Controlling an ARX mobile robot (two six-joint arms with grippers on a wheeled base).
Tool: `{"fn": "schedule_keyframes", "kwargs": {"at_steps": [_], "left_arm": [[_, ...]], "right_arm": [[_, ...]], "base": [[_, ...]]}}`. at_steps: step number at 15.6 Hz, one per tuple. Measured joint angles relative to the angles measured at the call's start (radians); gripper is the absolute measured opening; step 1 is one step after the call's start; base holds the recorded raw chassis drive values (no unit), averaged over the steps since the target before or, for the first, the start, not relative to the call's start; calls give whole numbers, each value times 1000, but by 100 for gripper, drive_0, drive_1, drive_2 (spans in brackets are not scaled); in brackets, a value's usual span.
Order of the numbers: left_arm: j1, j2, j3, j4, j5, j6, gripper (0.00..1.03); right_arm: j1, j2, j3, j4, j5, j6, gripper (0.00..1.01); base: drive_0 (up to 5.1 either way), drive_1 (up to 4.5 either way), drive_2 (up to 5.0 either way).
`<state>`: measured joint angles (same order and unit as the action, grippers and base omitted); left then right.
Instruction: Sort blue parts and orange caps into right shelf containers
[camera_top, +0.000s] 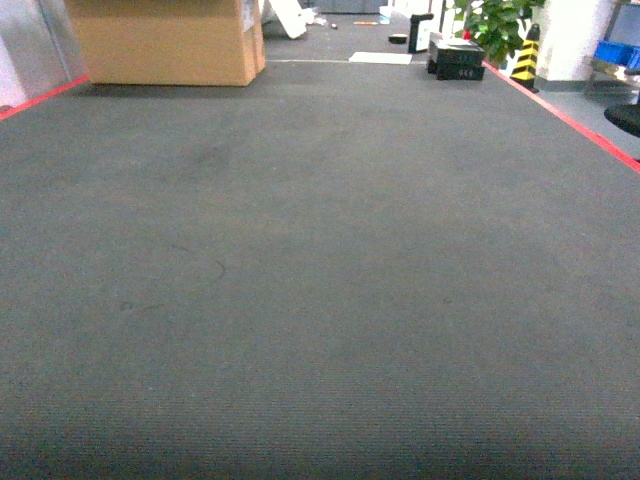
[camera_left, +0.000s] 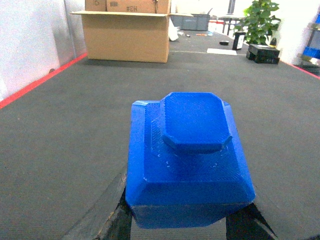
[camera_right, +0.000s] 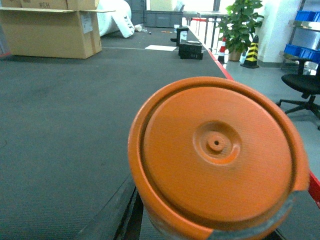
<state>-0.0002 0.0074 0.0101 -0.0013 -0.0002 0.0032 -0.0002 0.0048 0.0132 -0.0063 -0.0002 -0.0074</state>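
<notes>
In the left wrist view, a blue part (camera_left: 187, 150) with a raised octagonal knob fills the middle, and my left gripper (camera_left: 182, 222) is shut on its lower end. In the right wrist view, a round orange cap (camera_right: 215, 155) with a small centre boss sits between the dark fingers (camera_right: 117, 212) of my right gripper (camera_right: 210, 225), which is shut on it. Neither gripper appears in the head view, which looks out over dark grey carpet. Blue crates (camera_right: 302, 50) stand on a steel shelf (camera_right: 300, 25) far off to the right.
A big open cardboard box (camera_top: 165, 40) stands at the far left. At the far right are a black case (camera_top: 458, 58), a potted plant (camera_top: 495, 25) and a yellow-black cone (camera_top: 526, 55). Red lines (camera_top: 570, 120) border the carpet. An office chair (camera_right: 302, 85) stands beyond the right line.
</notes>
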Motion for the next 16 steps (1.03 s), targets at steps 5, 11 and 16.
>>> {"fn": "schedule_keyframes", "kwargs": {"at_steps": [5,11,16], "left_arm": [[0,0,0,-6,0,0,42],[0,0,0,-5,-1,0,42],[0,0,0,-6,0,0,42]], "right_arm": [[0,0,0,0,0,0,43],[0,0,0,0,0,0,43],[0,0,0,0,0,0,43]], "base": [[0,0,0],[-124,-124,-124],[-164,-164,-164]]}}
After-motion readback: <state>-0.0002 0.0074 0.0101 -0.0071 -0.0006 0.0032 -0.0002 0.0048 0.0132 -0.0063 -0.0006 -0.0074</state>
